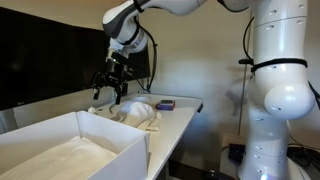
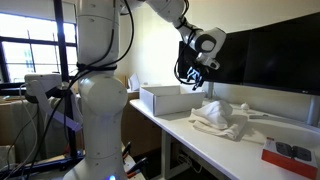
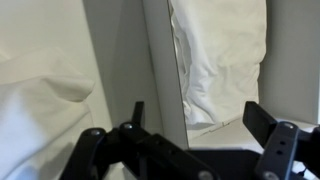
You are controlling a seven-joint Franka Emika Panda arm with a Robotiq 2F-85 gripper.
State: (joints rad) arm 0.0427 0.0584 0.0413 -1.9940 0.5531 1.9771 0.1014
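Note:
My gripper (image 1: 110, 90) (image 2: 192, 78) hangs open in the air above the white table, with nothing between its fingers. Below it lies a crumpled white cloth (image 1: 141, 111) (image 2: 220, 118) on the tabletop. Next to the cloth stands a white open box (image 1: 112, 133) (image 2: 160, 98). In the wrist view my gripper (image 3: 200, 122) looks down at a slant: the box's wall (image 3: 135, 50) runs up the picture, the white cloth (image 3: 222, 60) lies to its left, and cream fabric (image 3: 40, 110) lies to its right, inside the box.
A small dark, flat object (image 1: 166, 104) (image 2: 289, 152) lies on the table beyond the cloth. A large black screen (image 1: 45, 60) (image 2: 270, 55) stands along the table's back. The robot's white base (image 1: 278, 164) (image 2: 90, 166) is beside the table.

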